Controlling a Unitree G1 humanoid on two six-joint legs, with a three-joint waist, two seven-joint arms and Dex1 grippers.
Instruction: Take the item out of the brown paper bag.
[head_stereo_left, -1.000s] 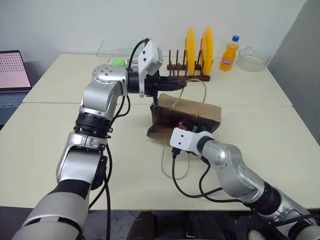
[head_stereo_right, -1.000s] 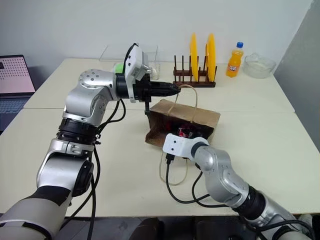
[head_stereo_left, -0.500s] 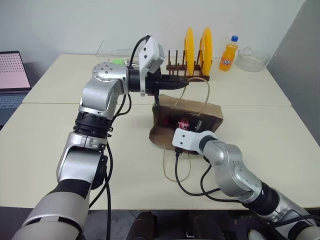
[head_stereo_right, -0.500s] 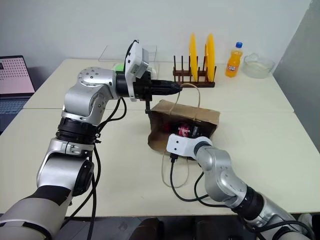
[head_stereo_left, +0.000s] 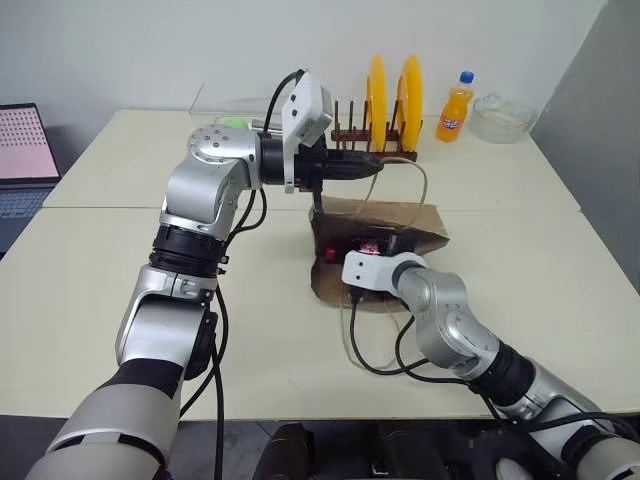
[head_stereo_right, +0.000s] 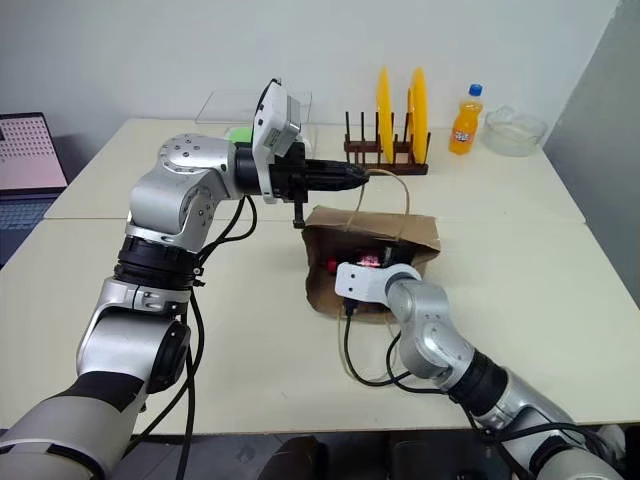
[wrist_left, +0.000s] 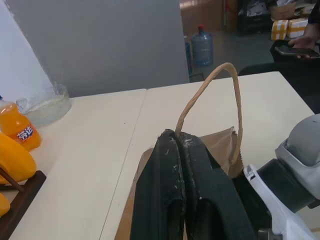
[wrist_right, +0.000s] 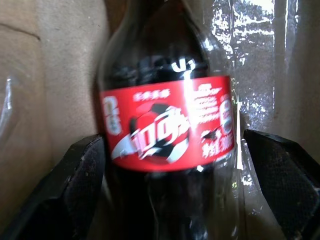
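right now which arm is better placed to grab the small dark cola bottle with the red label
Right. The right gripper is inside the brown paper bag, fingers open on either side of the cola bottle. The left gripper is shut on the bag's handle.

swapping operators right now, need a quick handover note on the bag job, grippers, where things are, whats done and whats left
Left gripper: jaws shut on the paper handle of the brown paper bag, holding it up so the mouth stays open.
Right gripper: jaws open, inside the bag's mouth, one finger on each side of the cola bottle, not yet closed on it.
The bag lies on its side on the table; the bottle is inside it.
Done: bag opened, right gripper lined up on the bottle.
Left: close on the bottle, draw it out of the bag, set it on the table.
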